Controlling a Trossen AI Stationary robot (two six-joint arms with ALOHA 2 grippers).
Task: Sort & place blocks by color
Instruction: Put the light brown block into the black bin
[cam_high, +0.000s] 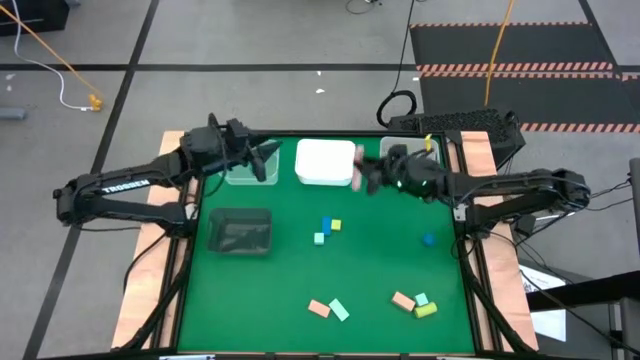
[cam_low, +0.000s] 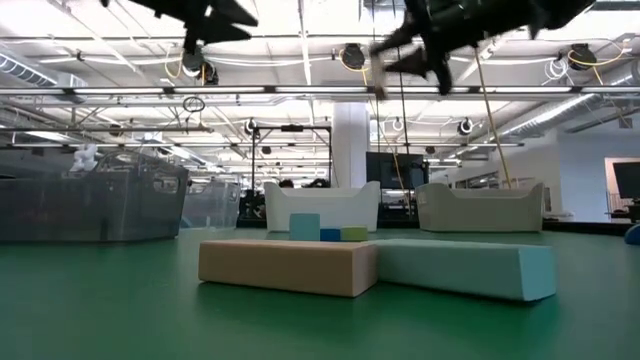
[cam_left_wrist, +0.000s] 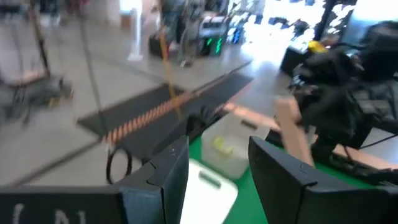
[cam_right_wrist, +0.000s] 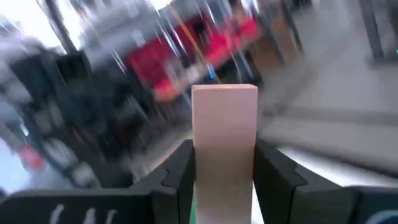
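My right gripper (cam_high: 360, 174) is shut on a salmon pink bar (cam_right_wrist: 224, 137), high above the table by the right side of the white bin (cam_high: 324, 162). The bar also shows in the left wrist view (cam_left_wrist: 292, 134). My left gripper (cam_high: 264, 160) is open and empty, raised over a clear bin (cam_high: 243, 173) at the far left. Small blue, mint, yellow-green and salmon blocks lie on the green mat: a cluster in the middle (cam_high: 328, 229), one blue block (cam_high: 428, 240), a pair at the near edge (cam_high: 329, 309) and a group at the near right (cam_high: 414, 303). My right gripper pinches the salmon pink bar by two opposite long sides (cam_right_wrist: 200, 163) between its two fingers. The fingers come roughly level from the table's right, and the bar lies across them, one end sticking out past them. The bar is lifted clear of the table and bins.
A dark-tinted bin (cam_high: 240, 232) stands at the mat's left. A second clear bin holding a yellow-green block (cam_left_wrist: 222, 147) stands right of the white bin. Wooden rails (cam_high: 480, 200) edge the mat. The two grippers face each other across the white bin.
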